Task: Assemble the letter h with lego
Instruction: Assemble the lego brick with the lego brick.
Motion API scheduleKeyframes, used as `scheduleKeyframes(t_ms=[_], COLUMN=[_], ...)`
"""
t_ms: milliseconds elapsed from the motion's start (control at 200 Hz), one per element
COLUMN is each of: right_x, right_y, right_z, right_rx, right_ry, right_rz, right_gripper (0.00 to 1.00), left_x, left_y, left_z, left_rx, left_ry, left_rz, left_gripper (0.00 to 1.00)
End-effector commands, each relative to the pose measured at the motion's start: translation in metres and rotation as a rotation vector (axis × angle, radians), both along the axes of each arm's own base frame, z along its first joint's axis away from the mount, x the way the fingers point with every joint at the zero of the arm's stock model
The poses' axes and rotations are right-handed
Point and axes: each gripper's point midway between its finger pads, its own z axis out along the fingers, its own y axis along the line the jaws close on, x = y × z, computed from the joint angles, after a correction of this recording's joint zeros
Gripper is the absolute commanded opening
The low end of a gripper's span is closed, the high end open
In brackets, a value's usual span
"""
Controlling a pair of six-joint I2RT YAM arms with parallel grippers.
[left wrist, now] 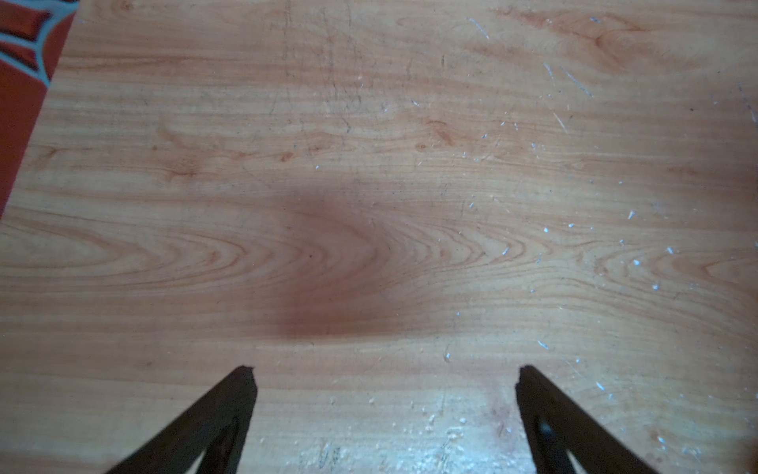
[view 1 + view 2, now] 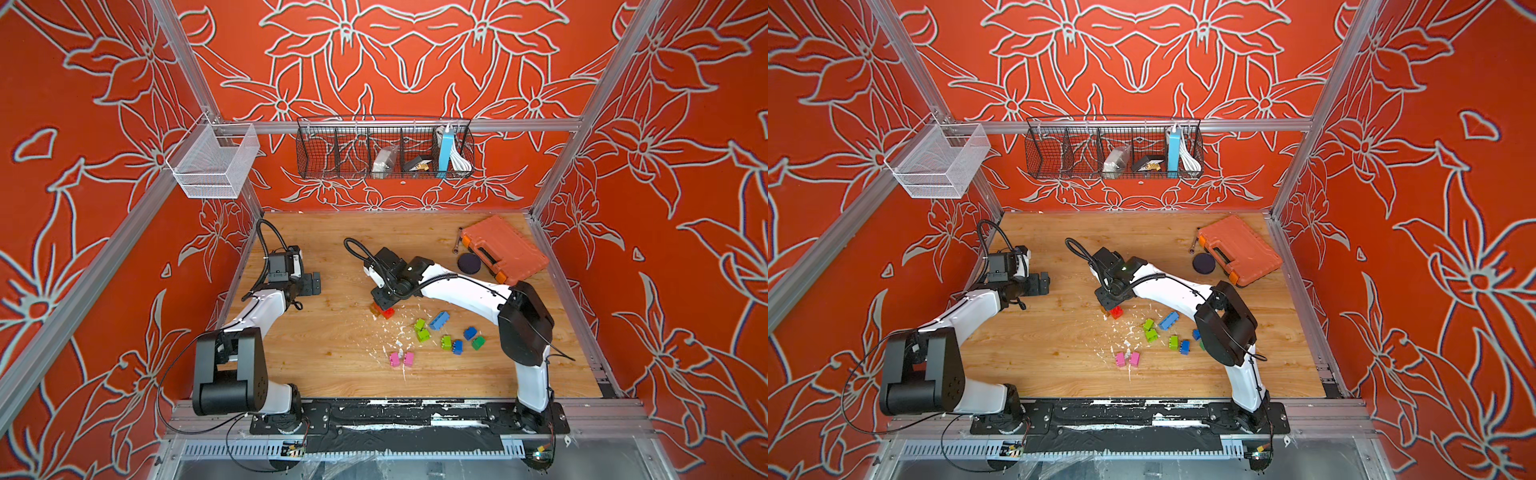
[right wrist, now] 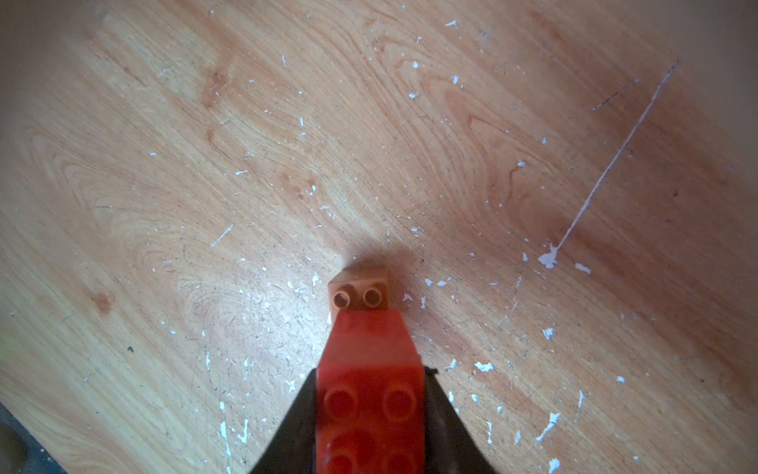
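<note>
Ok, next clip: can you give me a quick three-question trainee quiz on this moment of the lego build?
1. Multiple choice: what do the right jaws hold?
A) a pink brick
B) a red brick
C) a blue brick
2. True or false: the left jaws are shut on a lime green brick.
3. Count: how many pink bricks lie loose on the table?

Key:
1. B
2. False. The left jaws stand open over bare wood.
3. Two, side by side.
</note>
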Motion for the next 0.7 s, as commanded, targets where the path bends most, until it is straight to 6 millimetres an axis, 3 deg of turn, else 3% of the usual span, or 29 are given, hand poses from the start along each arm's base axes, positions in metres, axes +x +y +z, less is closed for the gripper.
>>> scheduleKeyframes(t_ms=[0, 696], right_x=[-0.003, 0.003], right_y=[0.003, 0.01], right_z=[-0.005, -0.008], right_rx=[-0.026, -0.029], right_ry=[0.021, -0.037], right_rz=[-0.017, 0.054], right_gripper=[0.18, 0.19], left_x=[0.001, -0.003], left_y=[0.003, -0.007], left_z=[0.0, -0.002], left_rx=[-0.013, -0.069], left_ry=[0.01, 0.008], left_rz=[0.023, -0.027], left_gripper=[1.0, 0.99])
